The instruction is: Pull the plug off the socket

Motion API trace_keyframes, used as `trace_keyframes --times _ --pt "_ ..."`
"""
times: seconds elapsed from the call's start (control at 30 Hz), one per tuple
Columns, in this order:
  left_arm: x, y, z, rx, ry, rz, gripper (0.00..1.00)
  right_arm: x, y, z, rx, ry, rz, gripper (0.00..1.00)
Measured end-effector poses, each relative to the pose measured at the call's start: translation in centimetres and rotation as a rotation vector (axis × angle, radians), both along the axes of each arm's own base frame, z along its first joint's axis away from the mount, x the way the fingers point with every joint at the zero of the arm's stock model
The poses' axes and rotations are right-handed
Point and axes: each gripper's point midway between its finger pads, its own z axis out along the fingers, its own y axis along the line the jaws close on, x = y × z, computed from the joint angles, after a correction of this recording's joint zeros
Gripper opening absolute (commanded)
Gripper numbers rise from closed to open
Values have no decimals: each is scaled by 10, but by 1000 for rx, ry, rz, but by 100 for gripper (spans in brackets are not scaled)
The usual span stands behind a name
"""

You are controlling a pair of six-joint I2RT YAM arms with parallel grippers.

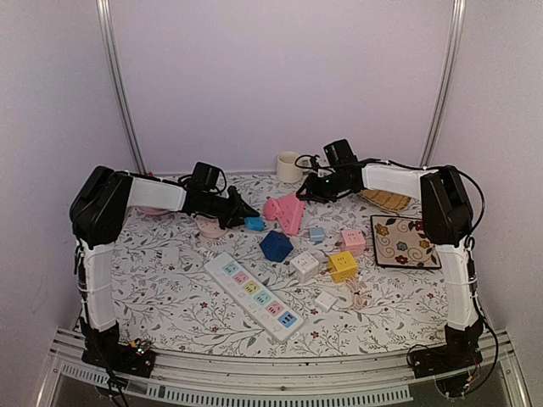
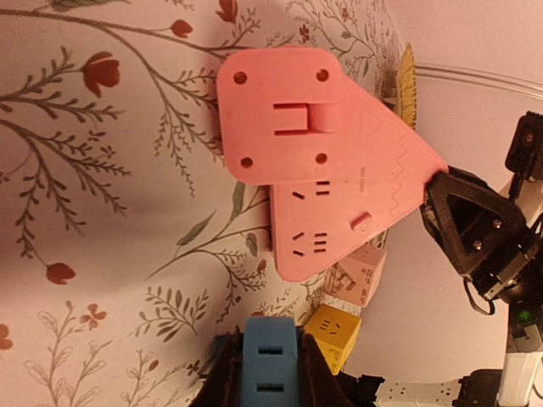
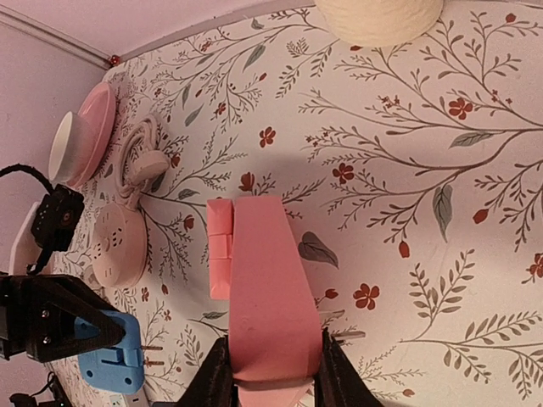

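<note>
Left gripper (image 2: 270, 386): pressed together on the blue plug (image 2: 270, 352), with a finger on each flank.
Blue plug: you have it off the socket. In the right wrist view its two metal prongs are bare. It sits near the pink socket (image 3: 263, 280) but does not touch it.
Right gripper (image 3: 273, 386): pinching one end of the pink socket between both fingers.
Pink socket: a wedge-shaped block towards the back of the floral tablecloth (image 1: 170, 305), between your two grippers. You cannot tell whether it rests on the cloth.
Left side: a round beige socket (image 3: 119, 246) with its coiled cord lies close by the plug, with a pink bowl (image 3: 81, 136) beyond it.
Behind: a cream mug (image 1: 293, 165).
Just in front: a small light-blue cube (image 1: 316, 234) and a dark blue cube (image 1: 276, 246) are the nearest things to the socket.
Further forward: pink cube (image 1: 352, 240), yellow cube (image 1: 343, 265), white cube (image 1: 304, 265) and a long white power strip (image 1: 254, 295).
Right side: a floral mat (image 1: 405, 242).
</note>
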Motion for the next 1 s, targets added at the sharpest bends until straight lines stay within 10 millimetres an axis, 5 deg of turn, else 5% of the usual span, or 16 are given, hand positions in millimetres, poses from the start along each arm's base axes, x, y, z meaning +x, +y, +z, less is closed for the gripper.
trace_keyframes --times 0.23,0.7,1.0 --pt "-1 18 -21 99 15 20 3 -7 7 3 59 49 21 4" --pt "-3 35 -46 233 16 32 32 -13 19 19 140 84 57 4" --pt "2 38 -44 276 -6 38 58 -13 20 23 154 82 65 4"
